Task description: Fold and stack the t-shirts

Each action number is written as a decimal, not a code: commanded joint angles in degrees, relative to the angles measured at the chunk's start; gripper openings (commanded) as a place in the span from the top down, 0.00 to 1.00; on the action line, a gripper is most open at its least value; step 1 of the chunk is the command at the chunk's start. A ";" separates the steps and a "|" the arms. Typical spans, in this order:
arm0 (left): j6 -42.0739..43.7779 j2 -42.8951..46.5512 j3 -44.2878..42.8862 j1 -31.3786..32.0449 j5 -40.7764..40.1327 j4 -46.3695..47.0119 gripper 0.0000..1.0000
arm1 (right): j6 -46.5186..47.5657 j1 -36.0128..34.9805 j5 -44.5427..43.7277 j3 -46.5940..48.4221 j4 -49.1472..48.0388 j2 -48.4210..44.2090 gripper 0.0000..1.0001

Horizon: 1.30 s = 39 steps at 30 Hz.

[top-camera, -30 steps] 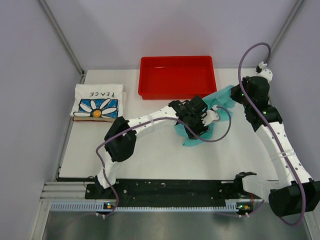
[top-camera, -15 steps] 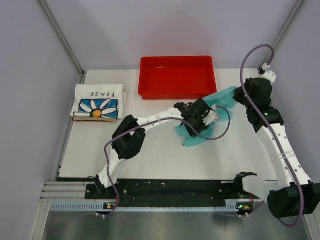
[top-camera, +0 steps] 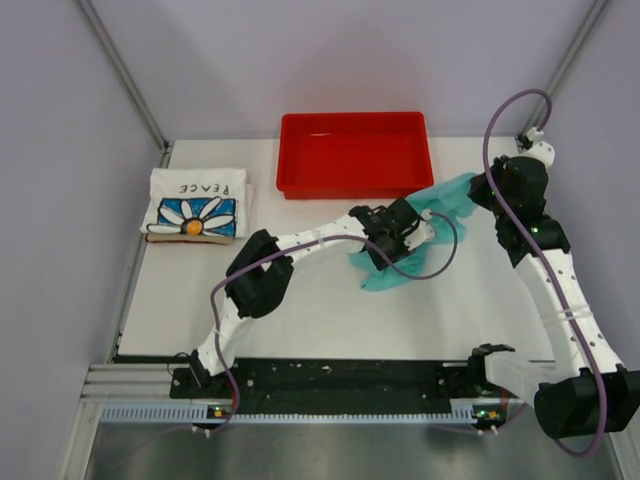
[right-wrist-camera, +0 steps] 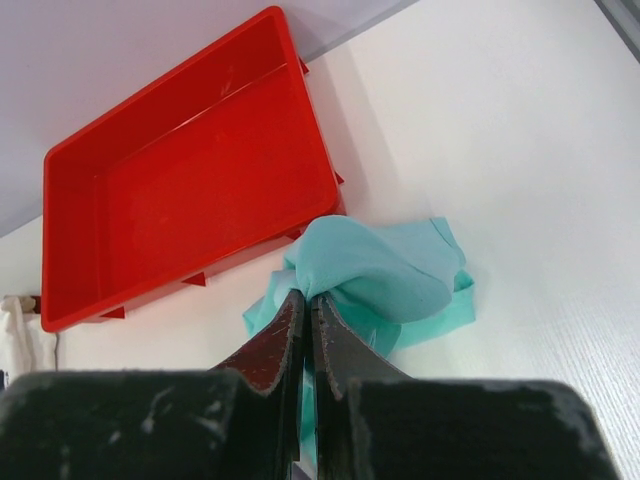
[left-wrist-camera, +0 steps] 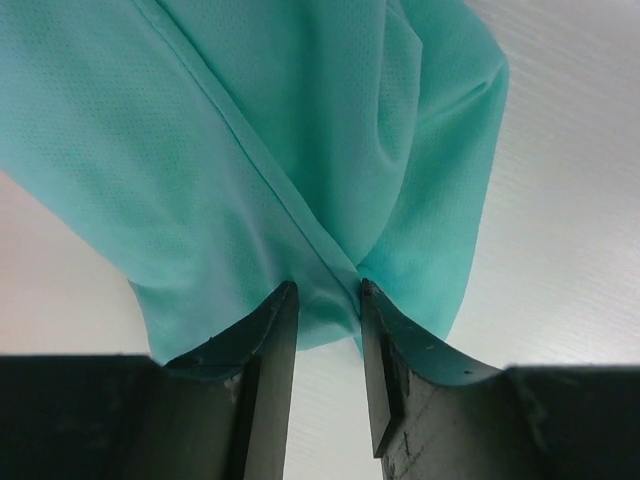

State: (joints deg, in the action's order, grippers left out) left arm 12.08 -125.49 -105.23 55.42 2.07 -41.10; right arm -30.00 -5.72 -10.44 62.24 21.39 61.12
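Note:
The teal-green t-shirt [top-camera: 447,196] is bunched and strung between my two grippers at the right of the table, its low end trailing down to the tabletop. My left gripper [top-camera: 405,232] is closing on its lower part; in the left wrist view the jaws [left-wrist-camera: 327,287] stand narrowly apart with a fold of teal cloth [left-wrist-camera: 300,150] between the tips. My right gripper [top-camera: 483,190] is shut on the shirt's far end, as the right wrist view [right-wrist-camera: 308,295] shows, with cloth [right-wrist-camera: 385,270] bulging past the tips. The white daisy "PEACE" t-shirt [top-camera: 196,204] lies folded at the far left.
A red plastic tray [top-camera: 355,152] stands at the back centre, just behind the teal shirt; it also shows in the right wrist view [right-wrist-camera: 190,170]. Walls close the table on the left, right and back. The left arm's cable loops over the shirt.
The left arm's elbow has swung right and its gripper has come down slightly. The right gripper has drawn a little to the right, with the teal shirt between them.

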 commanded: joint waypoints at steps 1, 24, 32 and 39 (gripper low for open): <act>1.37 -1.07 -0.50 0.22 -4.35 0.41 0.66 | 0.99 1.14 0.42 -0.36 -3.02 -2.23 1.00; 14.37 35.03 6.27 -11.90 -17.52 -11.72 1.00 | 14.00 2.29 20.62 17.99 6.03 -7.24 1.00; 23.60 56.74 6.62 -12.62 -28.51 -11.89 1.00 | 14.26 2.29 33.19 27.49 13.85 -13.48 1.00; 25.19 61.77 -1.28 -12.62 -29.22 -20.07 1.00 | 12.86 2.20 34.61 30.22 18.51 -19.63 1.00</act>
State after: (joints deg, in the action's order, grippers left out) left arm 34.76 -63.37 -102.17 42.68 -24.99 -56.66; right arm -16.67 -3.95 21.71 90.52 37.39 44.18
